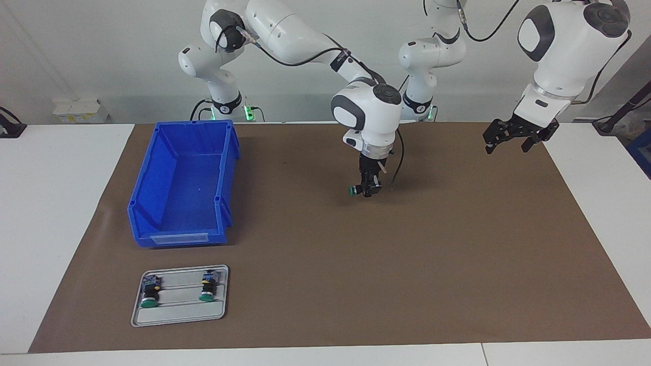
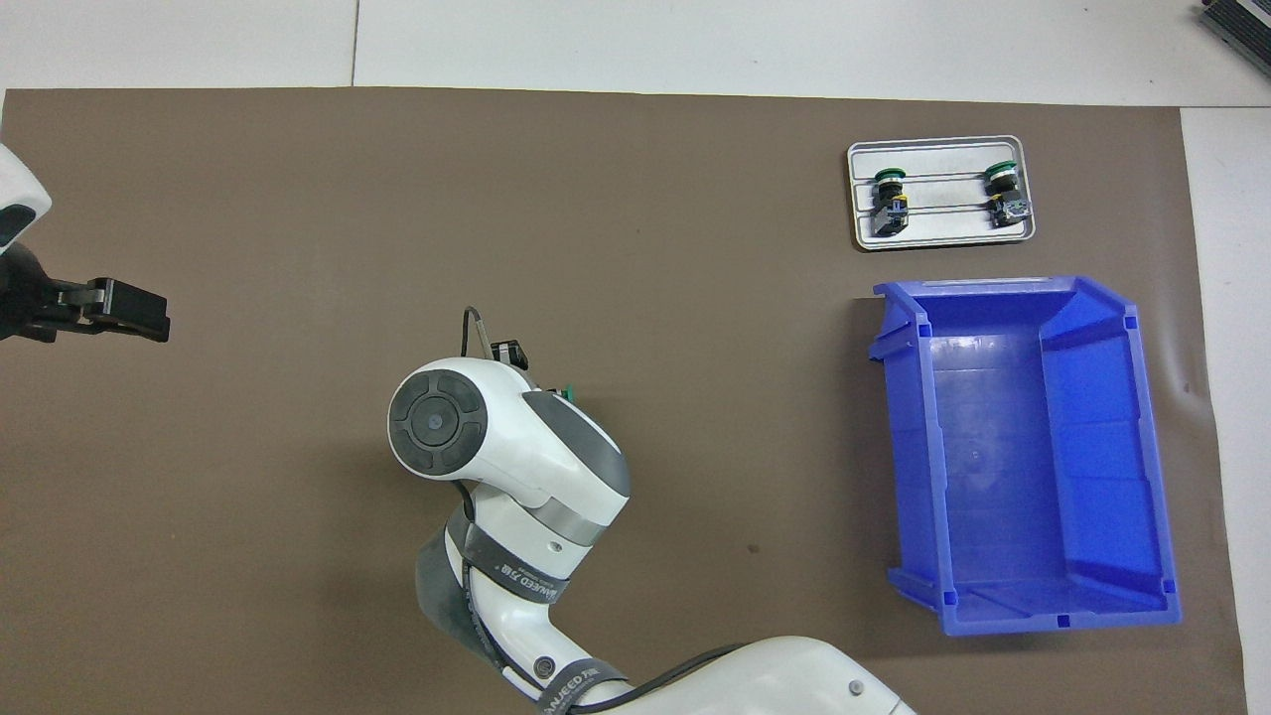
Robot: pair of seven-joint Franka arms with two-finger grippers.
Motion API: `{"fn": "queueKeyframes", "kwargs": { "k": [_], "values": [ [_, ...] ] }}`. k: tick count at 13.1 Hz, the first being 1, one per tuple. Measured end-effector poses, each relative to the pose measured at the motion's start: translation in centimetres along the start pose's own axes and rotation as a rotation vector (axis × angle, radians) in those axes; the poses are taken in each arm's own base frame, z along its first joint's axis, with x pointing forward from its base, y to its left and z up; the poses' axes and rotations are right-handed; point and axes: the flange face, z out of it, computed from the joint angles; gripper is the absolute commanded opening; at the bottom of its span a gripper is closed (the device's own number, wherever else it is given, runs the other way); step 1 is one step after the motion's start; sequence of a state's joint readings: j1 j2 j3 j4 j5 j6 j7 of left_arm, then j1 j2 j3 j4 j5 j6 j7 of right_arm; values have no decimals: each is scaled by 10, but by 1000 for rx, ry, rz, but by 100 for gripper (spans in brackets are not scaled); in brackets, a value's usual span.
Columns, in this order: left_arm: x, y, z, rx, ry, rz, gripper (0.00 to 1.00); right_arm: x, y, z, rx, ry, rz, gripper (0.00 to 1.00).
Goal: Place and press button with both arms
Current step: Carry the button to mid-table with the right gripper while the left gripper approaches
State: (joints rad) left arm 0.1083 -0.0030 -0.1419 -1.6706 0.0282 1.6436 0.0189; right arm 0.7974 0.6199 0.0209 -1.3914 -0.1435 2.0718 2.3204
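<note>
Right pincer holds a button low over the middle of the brown mat.

The right pincer [image 1: 367, 190] is closed on the button [image 1: 354, 191], whose green cap sticks out sideways toward the blue bin [image 1: 183, 213]; I cannot tell if it touches the mat [image 1: 407, 254]. The left pincer [image 1: 511, 140] waits in the air with fingers spread wide and holds nothing, at the left arm's end of the worktop. Two more buttons [image 1: 149, 294] lie on the grey tray [image 1: 178, 317].
</note>
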Motion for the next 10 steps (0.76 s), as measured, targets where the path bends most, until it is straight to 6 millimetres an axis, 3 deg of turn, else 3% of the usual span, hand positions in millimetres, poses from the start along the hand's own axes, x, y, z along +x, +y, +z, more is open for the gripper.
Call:
{"fn": "queueKeyframes", "kwargs": {
  "k": [2,5,7,9,10],
  "values": [
    [0,0,-1,0,1,0,100,-4,-1,0,20,-20,40,0],
    [1,5,-2,1,15,26,100,-19,16,13,17,-26,38,0],
    [4,23,0,-1,40,109,100,-19,24,27,11,-24,43,0],
    [7,56,5,-31,78,172,100,-16,27,39,11,-24,43,0],
    [7,71,7,-56,94,198,100,-15,28,42,7,-20,44,23]
  ]
}}
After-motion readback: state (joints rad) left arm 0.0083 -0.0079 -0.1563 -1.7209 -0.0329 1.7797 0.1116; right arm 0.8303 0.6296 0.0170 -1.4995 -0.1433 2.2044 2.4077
